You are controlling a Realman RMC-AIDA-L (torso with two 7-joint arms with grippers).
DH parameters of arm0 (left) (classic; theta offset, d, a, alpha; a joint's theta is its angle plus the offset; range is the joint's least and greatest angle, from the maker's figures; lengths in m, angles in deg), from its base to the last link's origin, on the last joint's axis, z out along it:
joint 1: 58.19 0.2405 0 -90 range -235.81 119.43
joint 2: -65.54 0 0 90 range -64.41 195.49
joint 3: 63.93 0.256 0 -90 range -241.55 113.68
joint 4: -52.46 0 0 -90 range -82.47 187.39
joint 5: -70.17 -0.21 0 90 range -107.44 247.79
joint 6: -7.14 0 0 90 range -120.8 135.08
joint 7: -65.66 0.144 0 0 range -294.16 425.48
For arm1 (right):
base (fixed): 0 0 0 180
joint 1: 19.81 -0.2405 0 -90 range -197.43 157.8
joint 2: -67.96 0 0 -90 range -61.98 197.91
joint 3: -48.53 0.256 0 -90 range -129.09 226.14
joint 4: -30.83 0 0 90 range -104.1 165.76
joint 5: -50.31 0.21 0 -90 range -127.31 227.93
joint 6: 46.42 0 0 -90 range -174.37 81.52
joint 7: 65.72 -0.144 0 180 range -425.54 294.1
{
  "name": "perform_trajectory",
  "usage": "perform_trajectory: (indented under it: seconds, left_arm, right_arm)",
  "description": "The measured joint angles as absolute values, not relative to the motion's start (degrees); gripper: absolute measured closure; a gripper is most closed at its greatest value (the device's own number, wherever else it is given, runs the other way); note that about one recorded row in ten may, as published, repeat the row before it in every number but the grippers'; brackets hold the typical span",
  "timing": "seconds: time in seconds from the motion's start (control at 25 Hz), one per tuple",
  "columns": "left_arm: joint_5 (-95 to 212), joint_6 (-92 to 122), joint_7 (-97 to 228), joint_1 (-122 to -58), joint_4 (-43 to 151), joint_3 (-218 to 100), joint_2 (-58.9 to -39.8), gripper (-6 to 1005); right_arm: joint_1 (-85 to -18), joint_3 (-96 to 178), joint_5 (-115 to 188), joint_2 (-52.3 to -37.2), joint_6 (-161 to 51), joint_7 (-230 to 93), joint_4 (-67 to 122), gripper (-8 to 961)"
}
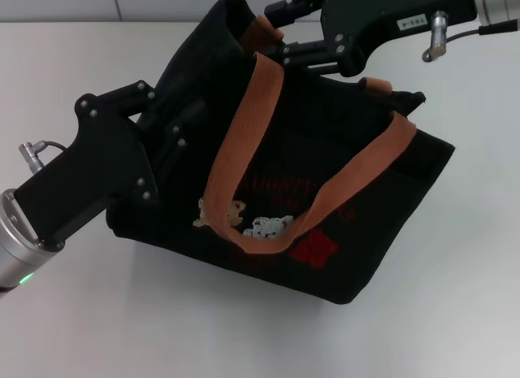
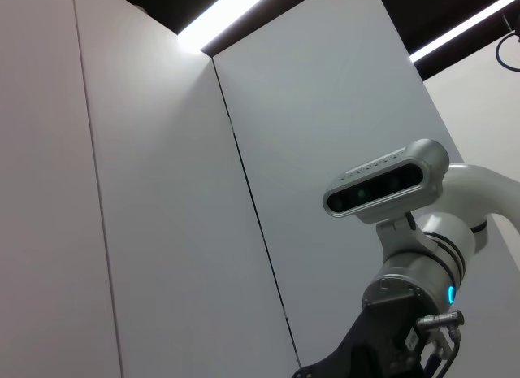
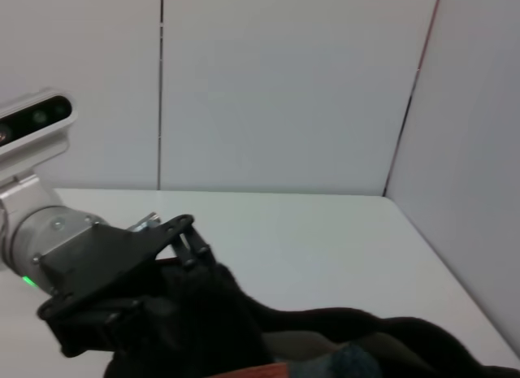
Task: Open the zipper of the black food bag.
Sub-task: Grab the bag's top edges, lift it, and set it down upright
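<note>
A boxy black fabric food bag (image 1: 349, 191) with orange-brown handles lies tipped near the white table's (image 1: 73, 61) far edge; the left gripper (image 1: 175, 134) pinches its left end, while the right gripper (image 1: 280, 36), grip unclear, reaches its far rim, where the zipper runs unseen.

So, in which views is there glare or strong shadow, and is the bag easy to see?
Head view: even light, soft shadow under the black food bag on the white table; black fabric hides detail where the left pincer and right pincer meet it. Left wrist view: bright ceiling strips, no bag. Right wrist view: bag dark, with an orange strap and greyish patches showing.
</note>
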State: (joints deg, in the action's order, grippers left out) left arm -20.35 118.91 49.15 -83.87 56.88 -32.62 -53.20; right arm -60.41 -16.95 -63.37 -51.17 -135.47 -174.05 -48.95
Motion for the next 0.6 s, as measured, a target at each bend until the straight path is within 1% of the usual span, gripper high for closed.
perform_trajectory:
  seconds: [0.6]
  left_arm:
    - [-20.36,119.05,49.14,-84.12,56.88,-32.55,-53.20,796]
  right_arm:
    - [-61.46,-20.42,-65.25,-51.22,-137.13,-176.21,-51.02,456]
